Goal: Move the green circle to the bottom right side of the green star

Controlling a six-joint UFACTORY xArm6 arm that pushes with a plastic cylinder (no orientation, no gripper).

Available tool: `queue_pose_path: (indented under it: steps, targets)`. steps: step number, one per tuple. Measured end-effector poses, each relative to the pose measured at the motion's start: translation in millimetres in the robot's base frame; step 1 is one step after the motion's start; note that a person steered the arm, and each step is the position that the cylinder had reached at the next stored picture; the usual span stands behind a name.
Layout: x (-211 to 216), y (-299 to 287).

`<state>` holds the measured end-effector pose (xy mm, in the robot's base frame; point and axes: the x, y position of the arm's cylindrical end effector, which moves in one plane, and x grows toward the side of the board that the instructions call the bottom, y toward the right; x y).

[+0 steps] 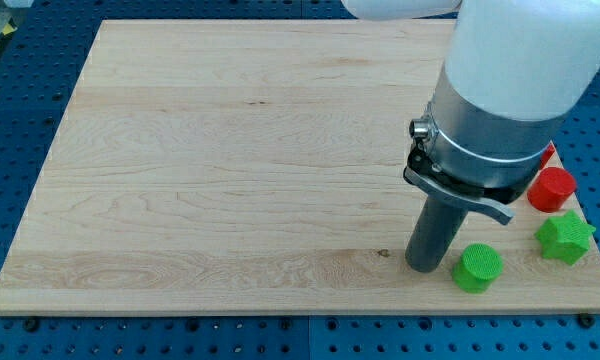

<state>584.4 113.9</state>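
Camera view: arm partly hides red block [551,188].

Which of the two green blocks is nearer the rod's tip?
The green circle, just right of my tip; the green star sits farther toward the view's right edge.

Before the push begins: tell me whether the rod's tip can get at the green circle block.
Probably yes. My tip stands on the wooden board just to the view's left of the green circle block, with nothing between them. The green star block lies farther right.
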Motion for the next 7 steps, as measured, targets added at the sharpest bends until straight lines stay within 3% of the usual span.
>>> queue_pose_path:
  steps: [2,4,7]
  targets:
    - [30.8,53.1]
    - [21.3,42.5]
    - [19.5,84.9]
